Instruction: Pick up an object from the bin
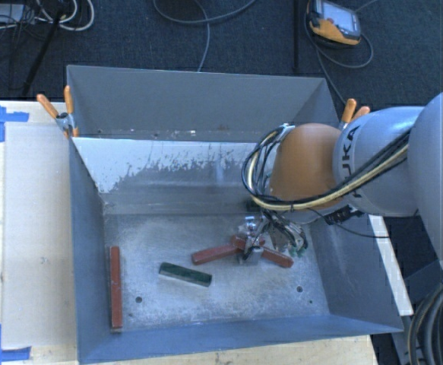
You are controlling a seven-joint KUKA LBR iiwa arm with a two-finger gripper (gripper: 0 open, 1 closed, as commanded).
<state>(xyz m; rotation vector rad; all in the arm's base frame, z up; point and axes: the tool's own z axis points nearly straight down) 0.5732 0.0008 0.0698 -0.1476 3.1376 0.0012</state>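
— Right of centre on the bin floor, what do you have under the gripper?
— I see it lowered to the floor at the spot where two reddish-brown bars meet. One short brown bar lies tilted and runs out to the left of the gripper in the view. The other brown bar lies just beside it on the right, nearer the right wall. The gripper's tip is at their near ends.
— Is it gripping either one?
— I cannot tell whether it is open or closed. The orange wrist cover and looped cables hang above it, and the tip is too small to read. I cannot say that either bar is held.
— And the remainder?
— A dark green bar lies flat, in front and to the left of the short brown bar, apart from it. A long reddish-brown stick lies along the foot of the left wall, well apart from the gripper.
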